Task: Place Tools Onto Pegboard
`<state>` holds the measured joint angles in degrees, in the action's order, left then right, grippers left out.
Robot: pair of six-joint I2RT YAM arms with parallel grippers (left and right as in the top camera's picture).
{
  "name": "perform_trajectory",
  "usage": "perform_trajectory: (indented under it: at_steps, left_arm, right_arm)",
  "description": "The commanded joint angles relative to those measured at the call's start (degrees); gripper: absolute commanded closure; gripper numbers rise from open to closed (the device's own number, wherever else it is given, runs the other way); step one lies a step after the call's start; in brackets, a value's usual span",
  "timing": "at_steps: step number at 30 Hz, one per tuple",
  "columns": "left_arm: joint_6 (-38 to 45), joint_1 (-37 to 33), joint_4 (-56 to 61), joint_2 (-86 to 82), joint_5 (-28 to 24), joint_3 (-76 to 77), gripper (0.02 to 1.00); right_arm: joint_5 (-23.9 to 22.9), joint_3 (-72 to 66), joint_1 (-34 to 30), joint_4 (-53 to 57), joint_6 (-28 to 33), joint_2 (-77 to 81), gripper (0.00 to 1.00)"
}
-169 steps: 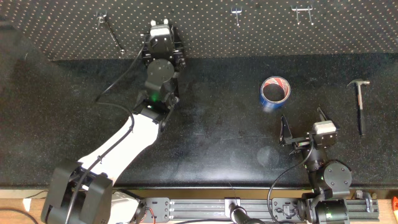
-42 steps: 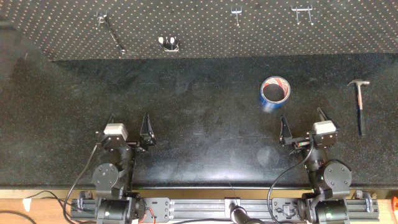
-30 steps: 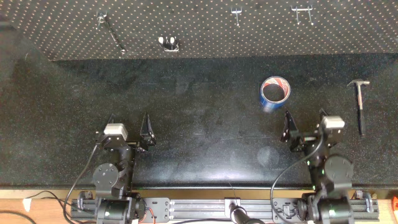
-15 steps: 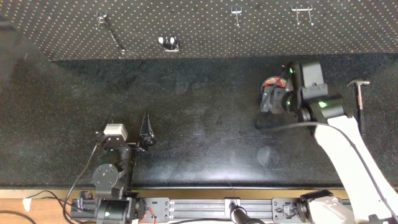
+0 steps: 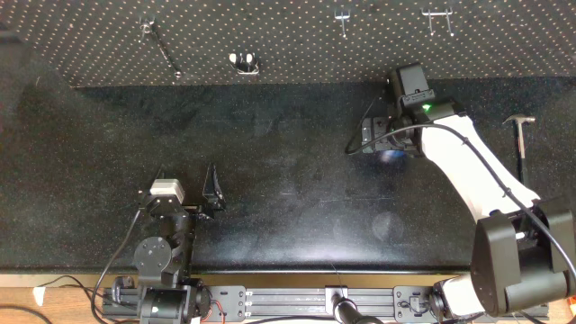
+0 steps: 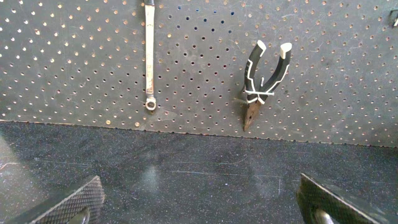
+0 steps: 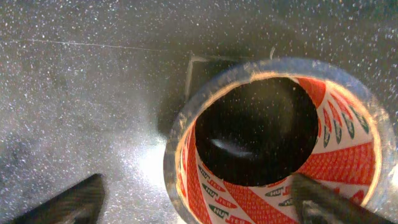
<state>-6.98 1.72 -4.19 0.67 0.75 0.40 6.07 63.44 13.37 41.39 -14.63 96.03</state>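
A roll of tape (image 7: 280, 149), red-printed inside its core, lies flat on the black table just below my right gripper (image 7: 199, 208). That gripper is open, one finger (image 7: 65, 202) outside the roll and the other (image 7: 336, 202) over its far rim. From above, the right gripper (image 5: 389, 142) covers nearly all of the tape (image 5: 389, 156). A hammer (image 5: 519, 153) lies at the table's right end. The wrench (image 6: 149, 53) and the pliers (image 6: 264, 78) hang on the pegboard (image 5: 297, 40). My left gripper (image 5: 184, 184) rests open at the front left, holding nothing.
Two bare hooks (image 5: 341, 18) (image 5: 437, 20) stick out of the pegboard's right half, behind the tape. The black table (image 5: 288, 180) stretches wide and bare between the two arms.
The left arm drew back from the pegboard to the front left, leaving the pliers hanging. The right arm swung from the front right up over the tape.
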Motion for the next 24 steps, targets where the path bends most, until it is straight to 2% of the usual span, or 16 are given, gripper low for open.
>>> perform_trajectory:
  at_steps: [1,5,9,15,17,20,22,23,24]
  left_arm:
    - [-0.09,0.24,-0.46,-0.46,-0.61,-0.09,0.025]
    - [-0.09,0.24,-0.46,-0.46,-0.59,-0.09,0.025]
    - [-0.09,0.24,-0.46,-0.46,-0.61,-0.09,0.025]
    - [-0.09,0.24,-0.46,-0.46,-0.61,-0.09,0.025]
    - [-0.09,0.24,-0.46,-0.46,-0.59,-0.09,0.025]
    - [-0.09,0.24,-0.46,-0.46,-0.59,-0.09,0.025]
    - [-0.09,0.24,-0.46,-0.46,-0.59,-0.09,0.025]
    - [-0.09,0.24,-0.46,-0.46,-0.61,-0.09,0.025]
    - [-0.09,0.24,-0.46,-0.46,-0.61,-0.09,0.025]
  right_arm:
    - [-0.94,1.09,0.50,-0.31,1.73,2.05,0.507]
    - [-0.94,1.09,0.50,-1.07,1.90,2.14,0.921]
    - [-0.90,1.09,1.70,-4.13,1.40,-2.21,0.925]
    - [-0.98,1.09,11.02,-21.20,1.18,-19.91,0.925]
    - [-3.76,1.09,12.76,-26.45,-0.76,-21.94,0.925]
    - [-5.70,1.09,13.92,-31.41,-0.68,-21.03,0.925]
    - [-8.41,1.09,14.27,-33.27,-0.42,-20.02,0.925]
    - [-11.34,1.09,14.27,-36.26,-0.20,-17.81,0.925]
    - [-11.45,1.09,14.27,-37.38,0.44,-17.00,0.925]
